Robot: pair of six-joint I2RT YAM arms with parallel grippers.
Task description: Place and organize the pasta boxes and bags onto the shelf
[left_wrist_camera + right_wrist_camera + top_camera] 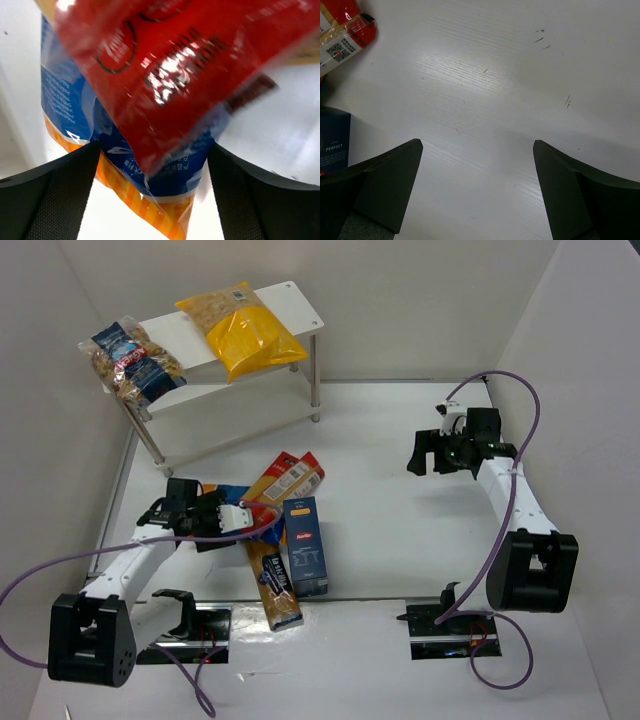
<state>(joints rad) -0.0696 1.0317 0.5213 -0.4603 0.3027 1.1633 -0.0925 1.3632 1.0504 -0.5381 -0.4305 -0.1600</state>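
My left gripper (256,524) is open low over the table. The orange end of the blue bag (165,175) lies between its fingers (60,195), and the red-yellow spaghetti pack (170,70) lies across that bag. In the top view this pack (288,478) runs up to the right. The black-orange pack (274,585) and the dark blue carton (306,545) lie beside it. The white shelf (296,302) stands at the back left. The yellow bag (240,332) and the clear bag with a blue label (132,362) rest on its top board. My right gripper (432,455) is open over bare table.
White walls close in the table on the left, the back and the right. The shelf's lower board (240,405) shows nothing on it. The right wrist view catches the carton's corner (332,140) and the end of a spaghetti pack (345,30) at its left edge.
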